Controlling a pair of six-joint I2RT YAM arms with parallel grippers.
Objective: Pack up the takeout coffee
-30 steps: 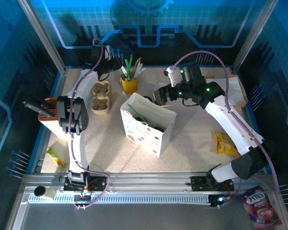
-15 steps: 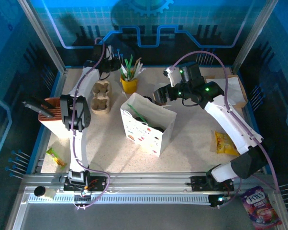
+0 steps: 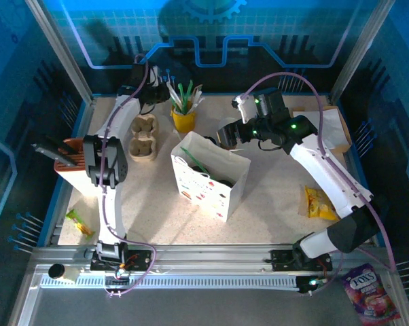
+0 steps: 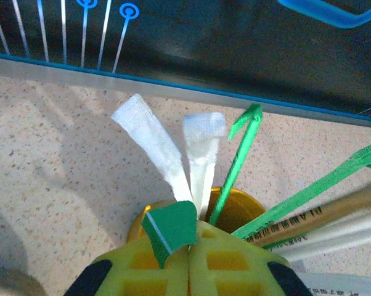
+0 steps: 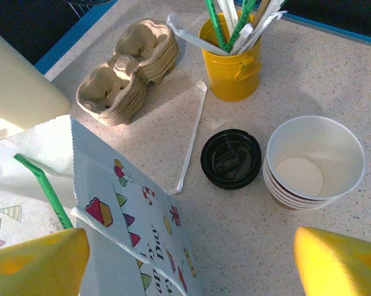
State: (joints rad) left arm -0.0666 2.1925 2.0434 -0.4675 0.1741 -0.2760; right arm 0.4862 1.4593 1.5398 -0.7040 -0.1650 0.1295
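Your left arm [image 3: 107,157] reaches to the upper left of the top view with its elbow raised, and its left fingers [image 4: 150,271] hang over the yellow cup [image 4: 235,206] of utensils. The left wrist view shows them pressed together, with a green tab [image 4: 171,227] caught in the seam at their tips. White paper-wrapped sticks and green ones fan out of the cup beyond.

Your right arm [image 3: 327,170] bends in from the right. The right fingers [image 5: 37,262] stand spread wide above the white paper bag [image 5: 118,203].

The right wrist view gives you a glossy round black lid with no cup under it. It lies flat on the speckled table [image 5: 235,234] at frame centre, just beside the stack of lidless cups [image 5: 313,161]. Moulded pulp carriers [image 5: 127,77] lie at upper left.
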